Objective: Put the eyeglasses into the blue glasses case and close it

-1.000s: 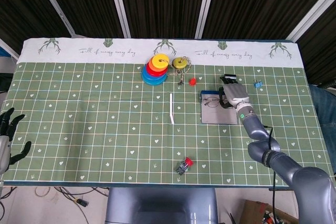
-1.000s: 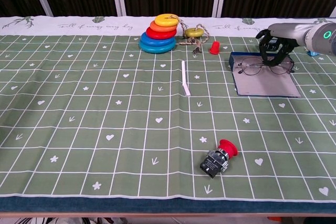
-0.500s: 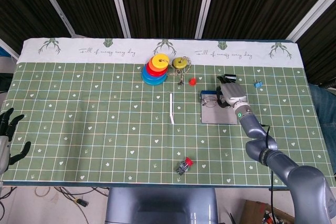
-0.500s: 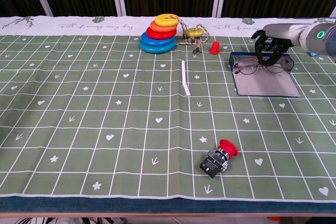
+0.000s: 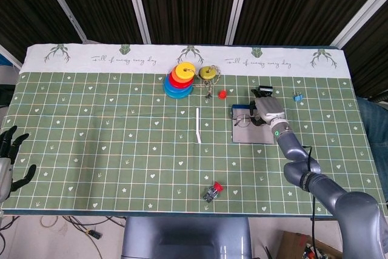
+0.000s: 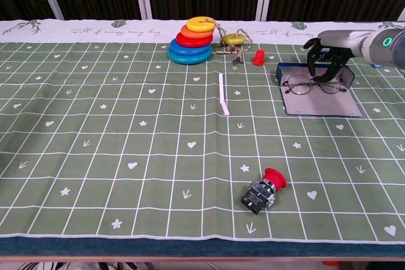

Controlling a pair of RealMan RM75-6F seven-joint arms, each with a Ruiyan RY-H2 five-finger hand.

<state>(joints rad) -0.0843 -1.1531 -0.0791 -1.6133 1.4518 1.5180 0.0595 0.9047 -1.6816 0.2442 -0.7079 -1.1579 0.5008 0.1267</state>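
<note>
The blue glasses case (image 6: pixel 282 71) (image 5: pixel 235 110) lies open at the right of the table, its grey flap (image 6: pixel 323 102) spread flat toward me. The thin-framed eyeglasses (image 6: pixel 310 84) (image 5: pixel 244 118) rest across the case's far part, lenses toward the flap. My right hand (image 6: pixel 328 60) (image 5: pixel 267 108) hovers over the case's far right end, fingers curled down onto the glasses' right side. I cannot tell whether it grips them or only touches them. My left hand (image 5: pixel 9 156) hangs off the table's left edge, fingers apart, holding nothing.
A stack of coloured rings (image 6: pixel 192 41) and a yellow disc on a cord (image 6: pixel 233 38) stand at the back centre. A small red cone (image 6: pixel 258 57) sits left of the case. A white stick (image 6: pixel 223 102) lies mid-table; a red push-button (image 6: pixel 264 189) lies near the front.
My right hand shifted slightly left over the case. The eyeglasses slid a little left and toward the flap. The left hand stayed still.
</note>
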